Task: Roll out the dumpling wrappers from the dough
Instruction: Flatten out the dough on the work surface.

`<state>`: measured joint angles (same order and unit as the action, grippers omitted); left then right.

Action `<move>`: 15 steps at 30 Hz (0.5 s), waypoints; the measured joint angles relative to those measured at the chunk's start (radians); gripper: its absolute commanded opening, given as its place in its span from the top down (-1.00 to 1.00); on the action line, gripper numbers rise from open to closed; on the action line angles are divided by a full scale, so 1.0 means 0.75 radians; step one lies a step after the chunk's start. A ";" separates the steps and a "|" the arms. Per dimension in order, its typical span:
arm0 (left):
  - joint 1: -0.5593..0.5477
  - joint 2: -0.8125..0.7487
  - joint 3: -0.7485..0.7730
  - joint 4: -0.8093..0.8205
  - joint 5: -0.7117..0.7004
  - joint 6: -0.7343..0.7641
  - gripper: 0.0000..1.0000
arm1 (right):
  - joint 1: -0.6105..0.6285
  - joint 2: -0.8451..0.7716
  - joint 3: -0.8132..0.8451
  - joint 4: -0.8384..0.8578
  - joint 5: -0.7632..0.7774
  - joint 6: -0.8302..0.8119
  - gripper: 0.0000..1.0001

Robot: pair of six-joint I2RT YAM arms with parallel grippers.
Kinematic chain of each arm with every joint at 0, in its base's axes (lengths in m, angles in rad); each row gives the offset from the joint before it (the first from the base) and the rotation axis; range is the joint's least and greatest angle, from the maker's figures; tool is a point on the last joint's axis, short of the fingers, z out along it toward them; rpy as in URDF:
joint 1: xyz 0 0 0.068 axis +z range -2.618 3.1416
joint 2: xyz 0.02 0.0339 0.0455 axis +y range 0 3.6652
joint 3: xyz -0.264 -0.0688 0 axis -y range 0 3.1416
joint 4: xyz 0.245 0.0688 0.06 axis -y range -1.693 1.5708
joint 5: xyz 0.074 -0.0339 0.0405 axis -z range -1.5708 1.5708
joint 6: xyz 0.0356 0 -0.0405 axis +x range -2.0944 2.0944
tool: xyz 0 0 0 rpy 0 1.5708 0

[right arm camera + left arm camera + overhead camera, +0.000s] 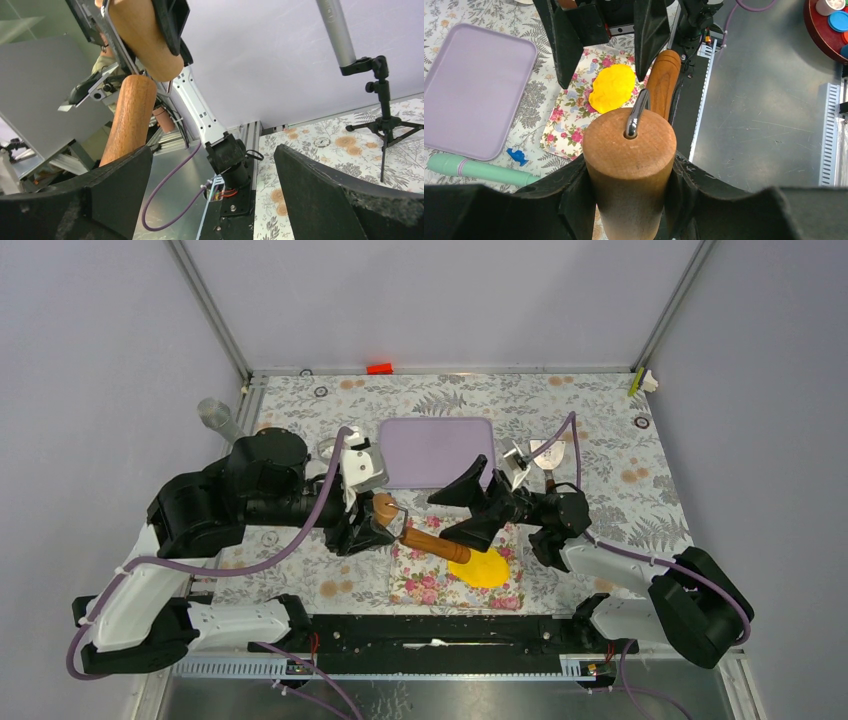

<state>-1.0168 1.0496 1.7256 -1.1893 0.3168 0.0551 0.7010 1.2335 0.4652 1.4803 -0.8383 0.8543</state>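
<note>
The dough (484, 567) lies as a flat, uneven yellow sheet on the right, near part of the floral mat (420, 580), close to the mat's edge and not yet a neat round. The wooden handle slants toward the sheet's left edge as seen from above; it is high in the air, not touching. If you bring the roller down and press there, only that edge would thin out, and the sheet could creep toward the mat's edge or lift with the wood if it sticks. The wooden handle hangs from the roller on a thin metal bracket (636, 115), so a hard sideways push may tip the roller onto one end and gouge the sheet. Your left gripper (630, 200) has its fingers clamped round the roller; a twist under load could turn it in that hold. Your right gripper (462, 510) stands with fingers wide apart, holding nothing, with the handle's end close to one finger. Closing or sweeping there risks knocking the handle, and a downward drag could slide the mat.
</note>
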 measured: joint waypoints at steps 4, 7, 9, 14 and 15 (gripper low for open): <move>-0.015 -0.001 0.003 -0.002 -0.004 -0.001 1.00 | 0.001 -0.010 -0.001 0.000 0.087 0.016 -0.99; -0.023 -0.004 0.003 -0.006 -0.005 -0.002 1.00 | 0.001 -0.034 0.002 0.007 0.142 0.034 -0.99; -0.027 -0.006 0.006 -0.011 -0.005 -0.004 1.00 | 0.001 -0.042 0.015 0.016 0.154 0.051 -0.99; -0.042 -0.007 0.023 -0.019 -0.005 -0.004 1.00 | 0.001 -0.042 0.065 0.028 0.150 0.084 -0.99; -0.044 -0.007 0.027 -0.019 -0.005 -0.004 1.00 | 0.002 -0.041 0.075 0.028 0.148 0.090 -0.99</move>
<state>-1.0500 1.0443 1.7462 -1.2037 0.3134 0.0525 0.7021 1.2030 0.5217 1.5017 -0.7277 0.9218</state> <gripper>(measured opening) 0.446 0.993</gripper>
